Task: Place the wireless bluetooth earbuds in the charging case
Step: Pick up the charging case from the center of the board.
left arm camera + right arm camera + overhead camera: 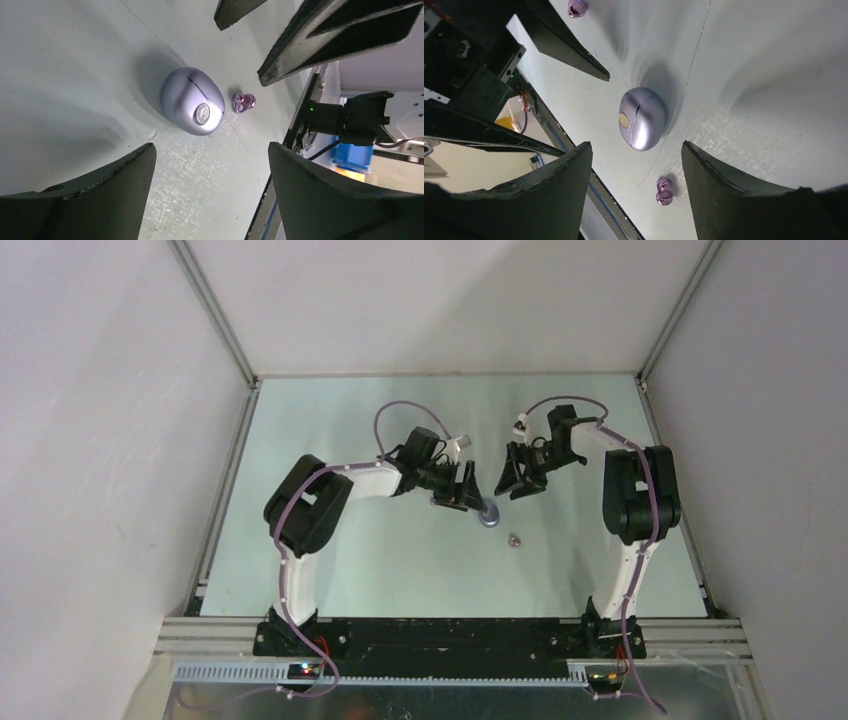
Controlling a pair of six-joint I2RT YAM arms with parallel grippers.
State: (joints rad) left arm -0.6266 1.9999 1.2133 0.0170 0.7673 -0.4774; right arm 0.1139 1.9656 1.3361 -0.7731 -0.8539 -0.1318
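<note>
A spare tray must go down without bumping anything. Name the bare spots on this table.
Bare: the near stretch of table, between the earbud and the near edge; also the far strip along the back wall. Crowded: the centre, where the left gripper and right gripper hover by the charging case.

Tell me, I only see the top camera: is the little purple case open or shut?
Observer: Shut. The left wrist view shows the charging case with its lid seam closed.
Operator: I see one earbud. Any more?
Observer: Yes, the right wrist view shows a second earbud at its picture's top edge.
Operator: Any button?
Observer: A small round shiny disc sits beside the seam.
</note>
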